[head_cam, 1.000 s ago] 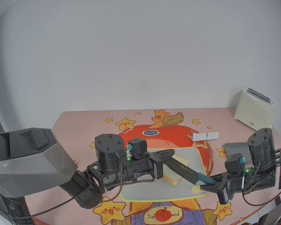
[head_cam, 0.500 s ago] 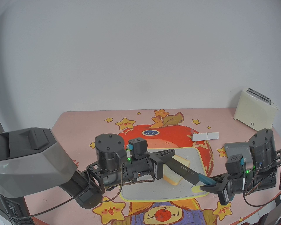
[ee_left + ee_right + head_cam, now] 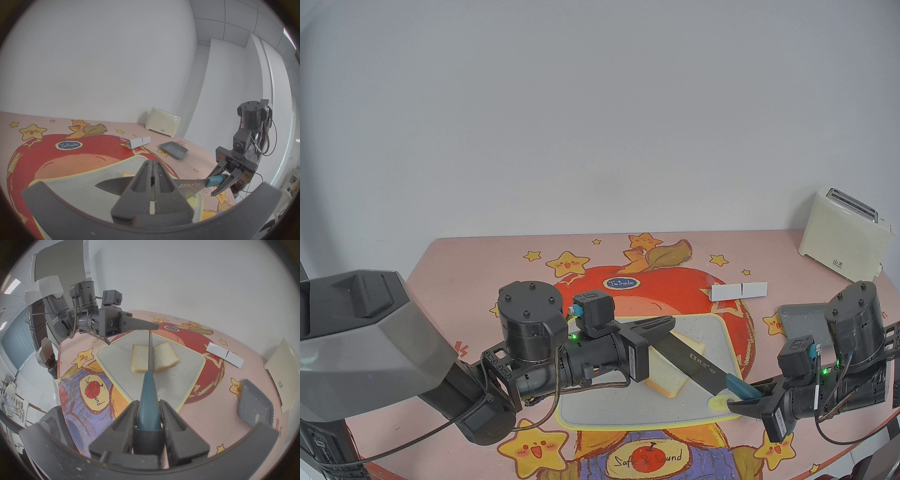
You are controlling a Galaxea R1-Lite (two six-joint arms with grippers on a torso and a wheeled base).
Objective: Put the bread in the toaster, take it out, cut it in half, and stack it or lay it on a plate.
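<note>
On cutting board [image 3: 650, 406], right fingers [image 3: 122, 427] gripping knife [image 3: 694, 362] across bread slice [image 3: 164, 355]; left fingers [image 3: 137, 187] closed, empty; needing centred, straight-down press.

Head camera high, looking down at table [image 3: 487, 262] — wrist cameras low, near, facing each other across shared bread [image 3: 664, 377].

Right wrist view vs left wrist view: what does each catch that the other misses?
Right wrist adds: the whole top face of the bread, the knife blade lying across its middle, and the left gripper seen side-on, shut. Left wrist adds: the right gripper from outside, clamped on the knife's teal handle. Shared: cutting board, toaster, grey tray, white card.
</note>
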